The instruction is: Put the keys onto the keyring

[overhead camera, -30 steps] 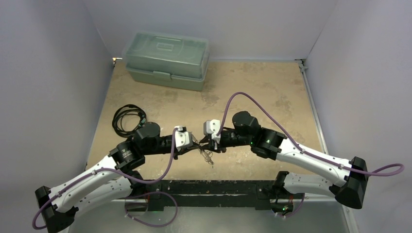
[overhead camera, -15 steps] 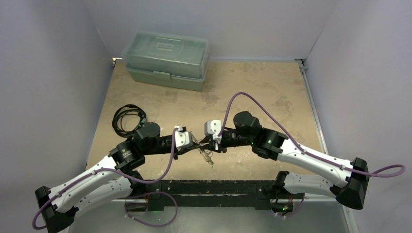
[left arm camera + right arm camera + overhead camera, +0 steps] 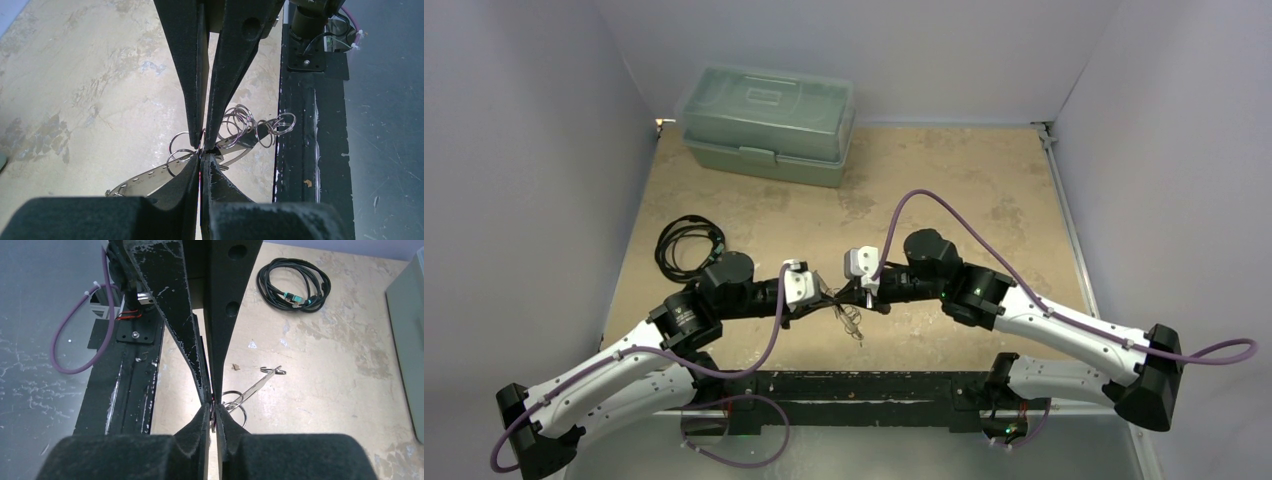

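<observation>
Left tool (image 3: 204,159) clamped shut on keyring (image 3: 150,176): flat dull-silver strip, hanging over mottled tan bench (image 3: 75,75). Right tool (image 3: 213,410) meets it tip to tip, pinched together on keyring's cluster of thin round wire rings (image 3: 240,117).

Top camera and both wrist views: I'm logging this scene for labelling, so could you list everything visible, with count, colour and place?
storage box: one, translucent green, far left of the table
coiled cable: one, black, left side
keyring: one, pale silver, pinched between both grippers above the near edge
small rings: a cluster, silver, dangling on the keyring
keys: none I can tell apart
table: one, mottled tan
mounting rail: one, black, near edge
purple cables: two, one per arm
left gripper: black, shut on the keyring
right gripper: black, shut on the keyring, tip to tip with the left
</observation>
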Tool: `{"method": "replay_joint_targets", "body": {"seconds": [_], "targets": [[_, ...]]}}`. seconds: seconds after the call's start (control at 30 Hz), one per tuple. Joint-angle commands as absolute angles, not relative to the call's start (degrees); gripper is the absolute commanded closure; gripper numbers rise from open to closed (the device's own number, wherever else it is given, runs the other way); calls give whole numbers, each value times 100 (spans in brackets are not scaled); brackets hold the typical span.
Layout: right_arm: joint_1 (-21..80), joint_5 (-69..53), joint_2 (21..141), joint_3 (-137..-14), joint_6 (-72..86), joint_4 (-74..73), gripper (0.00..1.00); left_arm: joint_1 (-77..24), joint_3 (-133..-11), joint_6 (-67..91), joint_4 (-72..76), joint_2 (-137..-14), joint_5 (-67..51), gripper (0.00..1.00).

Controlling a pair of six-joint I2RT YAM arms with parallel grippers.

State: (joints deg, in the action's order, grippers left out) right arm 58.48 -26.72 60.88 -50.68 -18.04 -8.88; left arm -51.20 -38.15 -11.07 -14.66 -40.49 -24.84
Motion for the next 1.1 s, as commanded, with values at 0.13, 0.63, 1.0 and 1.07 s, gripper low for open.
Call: {"method": "replay_joint_targets", "body": {"seconds": [0.13, 0.63, 1.0, 1.07], "targets": [[5871, -2917, 6112, -5245, -1818, -613, 100, -5158, -3977, -987, -1195, -3911, -2472, 100], [5868, -3149, 5273, -4804, -1724, -18, 100, -5152, -3898, -1076, -1012, -3334, -2580, 72], [5869, -3445, 5289, -4808, -1704, -18, 100, -5151, -3768, -1090, -734, -3311, -3333, 78], [5871, -3467, 5306, -4811, -1712, -18, 100, -5156, -3770, -1086, -727, -3357, -3344, 81]]}}
